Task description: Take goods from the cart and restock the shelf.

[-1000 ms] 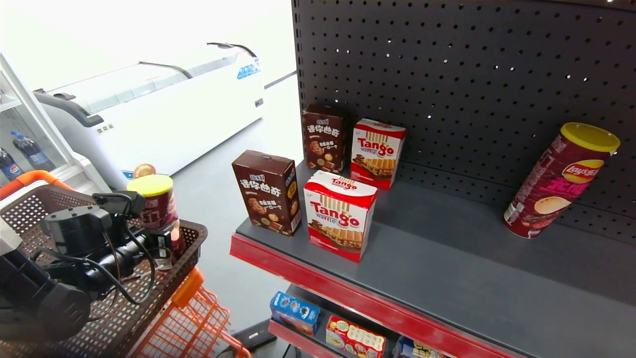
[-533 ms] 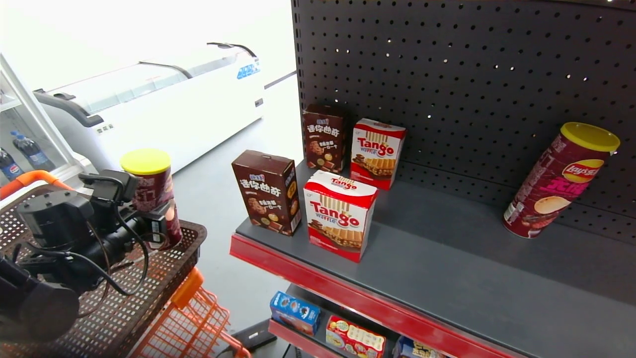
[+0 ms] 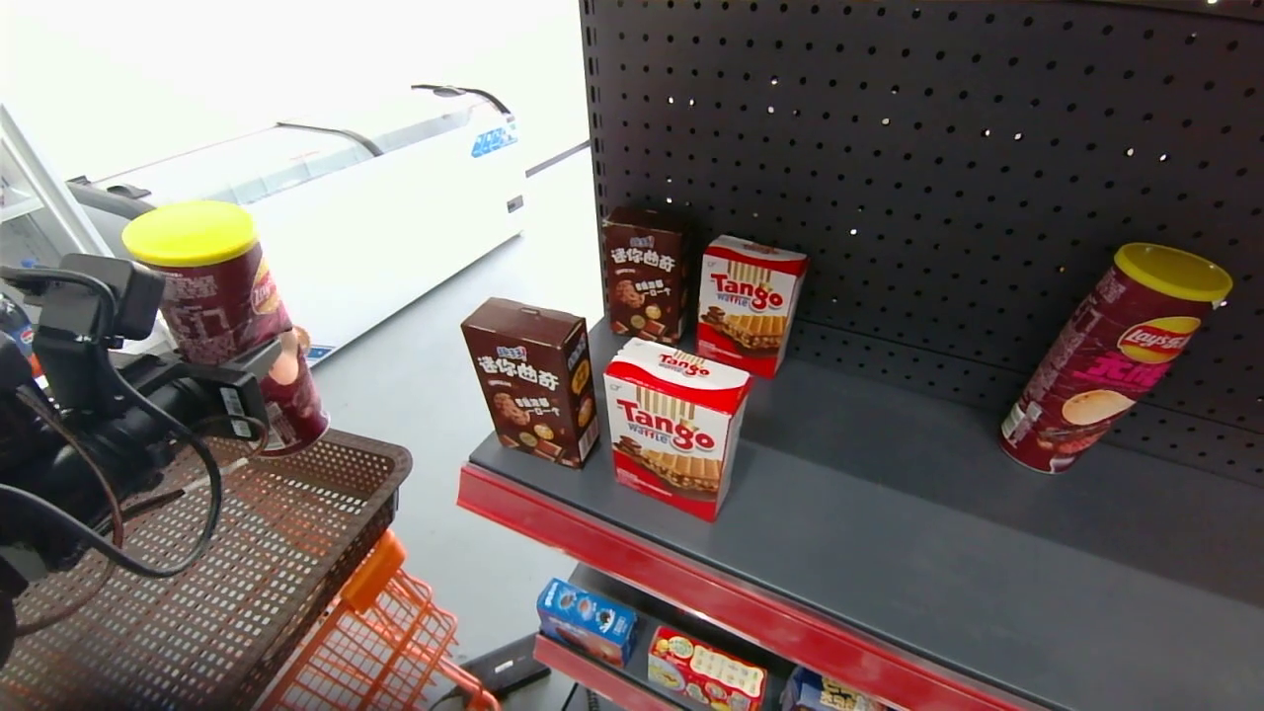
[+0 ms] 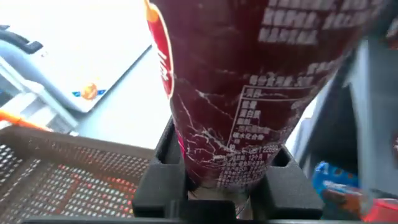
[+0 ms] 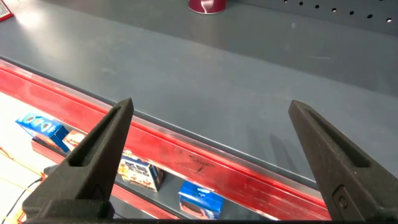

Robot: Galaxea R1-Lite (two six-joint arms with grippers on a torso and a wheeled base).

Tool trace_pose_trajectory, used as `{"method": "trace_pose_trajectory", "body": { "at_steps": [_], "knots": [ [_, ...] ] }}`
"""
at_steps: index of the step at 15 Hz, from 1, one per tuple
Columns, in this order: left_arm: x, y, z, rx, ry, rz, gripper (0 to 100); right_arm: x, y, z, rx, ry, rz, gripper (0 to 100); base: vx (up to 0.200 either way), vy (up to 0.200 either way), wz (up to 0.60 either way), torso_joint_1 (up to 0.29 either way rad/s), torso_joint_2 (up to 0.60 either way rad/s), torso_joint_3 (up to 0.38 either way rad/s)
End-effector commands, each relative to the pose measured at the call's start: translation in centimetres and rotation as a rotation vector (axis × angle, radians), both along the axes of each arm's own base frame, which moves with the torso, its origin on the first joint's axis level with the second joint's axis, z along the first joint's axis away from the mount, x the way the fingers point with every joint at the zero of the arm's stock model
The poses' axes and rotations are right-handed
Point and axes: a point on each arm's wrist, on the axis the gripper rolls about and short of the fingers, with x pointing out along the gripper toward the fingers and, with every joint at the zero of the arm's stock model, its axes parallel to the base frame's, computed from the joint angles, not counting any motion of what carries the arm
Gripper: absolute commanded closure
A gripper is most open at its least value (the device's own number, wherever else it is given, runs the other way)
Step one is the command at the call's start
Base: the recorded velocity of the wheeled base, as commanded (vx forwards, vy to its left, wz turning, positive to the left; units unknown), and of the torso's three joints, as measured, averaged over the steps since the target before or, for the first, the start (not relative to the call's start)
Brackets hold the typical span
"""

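My left gripper [image 3: 259,387] is shut on a dark red chip can with a yellow lid [image 3: 219,296], held tilted above the brown cart basket [image 3: 326,494] at the left. In the left wrist view the can [image 4: 242,93] stands between the black fingers [image 4: 163,171]. A second chip can [image 3: 1111,360] stands near the pegboard at the right of the grey shelf [image 3: 889,533]. My right gripper [image 5: 211,155] is open, hovering over the shelf's red front edge [image 5: 205,155].
Two brown cookie boxes [image 3: 533,380] and two red wafer boxes [image 3: 676,425] stand on the shelf's left part. More goods [image 3: 588,617] sit on the lower shelf. An orange cart frame [image 3: 385,632] is under the basket. A white chest freezer [image 3: 326,207] stands behind.
My left arm has lifted the chip can up out of the cart basket and drawn it leftward. The shelf goods have not moved.
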Motion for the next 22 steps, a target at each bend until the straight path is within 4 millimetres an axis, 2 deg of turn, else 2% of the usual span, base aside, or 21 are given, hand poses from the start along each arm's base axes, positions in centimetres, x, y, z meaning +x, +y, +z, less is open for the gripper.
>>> {"method": "trace_pose_trajectory", "body": {
  "at_steps": [1, 2, 3, 6, 7, 10, 14, 19, 22],
  "knots": [
    [-2.6, -1.0, 2.0, -0.022, -0.035, -0.039, 100, 0.0, 0.0, 0.0, 0.0, 0.001, 0.0, 0, 0.0, 0.0, 0.0, 0.0, 0.0, 0.0],
    [-3.5, -1.3, 1.4, -0.02, 0.002, -0.06, 100, 0.0, 0.0, 0.0, 0.0, 0.001, 0.0, 0, 0.0, 0.0, 0.0, 0.0, 0.0, 0.0],
    [-4.1, -2.5, 1.2, -0.029, 0.006, -0.124, 100, 0.0, 0.0, 0.0, 0.0, 0.001, 0.0, 0, 0.0, 0.0, 0.0, 0.0, 0.0, 0.0],
    [-4.5, -3.9, 1.1, -0.049, 0.014, -0.202, 100, 0.0, 0.0, 0.0, 0.0, 0.001, 0.0, 0, 0.0, 0.0, 0.0, 0.0, 0.0, 0.0],
    [-5.1, -4.9, 1.1, -0.061, 0.01, -0.287, 100, 0.0, 0.0, 0.0, 0.0, 0.001, 0.0, 0, 0.0, 0.0, 0.0, 0.0, 0.0, 0.0],
    [-6.3, -5.1, 1.0, -0.071, 0.015, -0.386, 100, 0.0, 0.0, 0.0, 0.0, 0.001, 0.0, 0, 0.0, 0.0, 0.0, 0.0, 0.0, 0.0],
    [-8.2, -5.4, -0.8, -0.075, 0.068, -0.419, 100, 0.0, 0.0, 0.0, 0.0, 0.001, 0.0, 0, 0.0, 0.0, 0.0, 0.0, 0.0, 0.0],
    [-7.7, -5.9, -0.9, -0.081, 0.082, -0.44, 100, 0.0, 0.0, 0.0, 0.0, 0.001, 0.0, 0, 0.0, 0.0, 0.0, 0.0, 0.0, 0.0],
    [-8.2, -7.4, -1.0, -0.121, 0.098, -0.535, 100, 0.0, 0.0, 0.0, 0.0, 0.001, 0.0, 0, 0.0, 0.0, 0.0, 0.0, 0.0, 0.0]
  ]
}}
